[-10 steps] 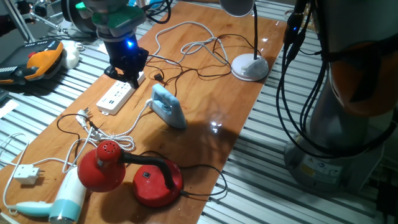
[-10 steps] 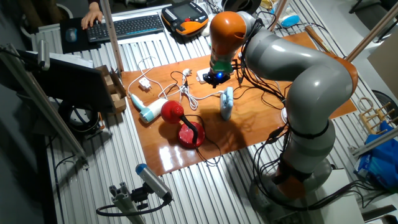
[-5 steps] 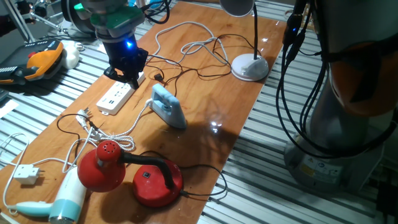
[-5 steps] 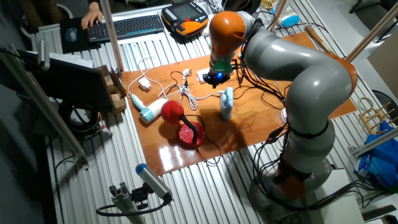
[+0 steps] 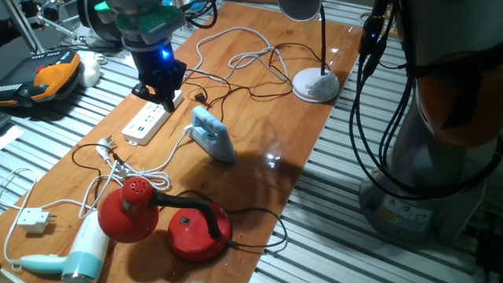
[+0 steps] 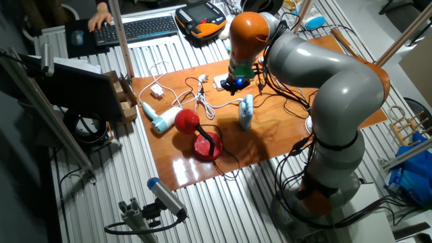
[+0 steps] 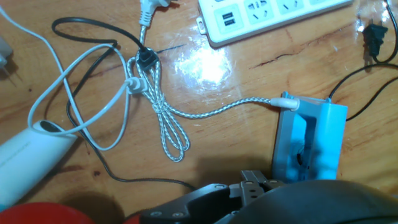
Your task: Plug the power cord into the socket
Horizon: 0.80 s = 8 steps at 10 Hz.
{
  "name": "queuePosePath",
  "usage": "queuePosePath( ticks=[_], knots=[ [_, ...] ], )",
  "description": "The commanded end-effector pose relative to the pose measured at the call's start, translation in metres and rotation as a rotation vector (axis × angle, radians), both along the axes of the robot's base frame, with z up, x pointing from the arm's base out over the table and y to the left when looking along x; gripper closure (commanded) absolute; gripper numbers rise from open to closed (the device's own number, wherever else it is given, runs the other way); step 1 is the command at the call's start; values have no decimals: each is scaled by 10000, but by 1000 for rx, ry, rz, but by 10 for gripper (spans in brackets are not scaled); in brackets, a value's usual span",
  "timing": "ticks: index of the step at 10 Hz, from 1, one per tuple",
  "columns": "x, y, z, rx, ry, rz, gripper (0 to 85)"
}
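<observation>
Cord: the black plug lies loose on the wood, just off the end of the strip. Its thin cable trails away past the iron; in the fixed view it sits just right of the gripper.
Socket: the white strip lies flat near the table's left edge. Its outlets face up, and none looks occupied in the hand view.
Gripper: it hangs well above the far end of the strip with its blue light on. The claw is closed. The hand view shows only its dark body at the bottom edge, and nothing is seen in it.
Step in hand: probably reaching for the plug, which is not yet grasped.
Doing it well: come down on the plug body, not the cable. Grip it across its flat sides so the pins stay free. Line the pins up with an outlet before pressing straight down. The strip is unsecured and may slide.
Clutter: the braided cord and iron lie close by, and tangled cables could snag.
Surface: a glossy wooden table, slippery-looking, with a red lamp and a hair dryer at the near end.
Room: ribbed metal benching all round, a keyboard at the far side, and dim light.
</observation>
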<state>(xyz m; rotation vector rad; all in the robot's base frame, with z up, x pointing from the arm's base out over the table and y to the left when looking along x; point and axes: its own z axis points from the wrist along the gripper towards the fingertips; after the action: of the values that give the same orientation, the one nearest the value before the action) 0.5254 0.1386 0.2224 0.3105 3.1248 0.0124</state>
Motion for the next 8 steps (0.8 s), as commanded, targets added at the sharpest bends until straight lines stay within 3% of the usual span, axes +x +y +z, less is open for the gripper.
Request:
queuePosePath(
  ticks=[1, 3, 6, 8],
  knots=[
    [-2, 31, 1, -5, -4, -2, 850],
    [34, 55, 18, -15, -18, -10, 850],
    [31, 57, 21, -11, -9, -2, 850],
    [23, 68, 30, -31, -11, -7, 850]
  ],
)
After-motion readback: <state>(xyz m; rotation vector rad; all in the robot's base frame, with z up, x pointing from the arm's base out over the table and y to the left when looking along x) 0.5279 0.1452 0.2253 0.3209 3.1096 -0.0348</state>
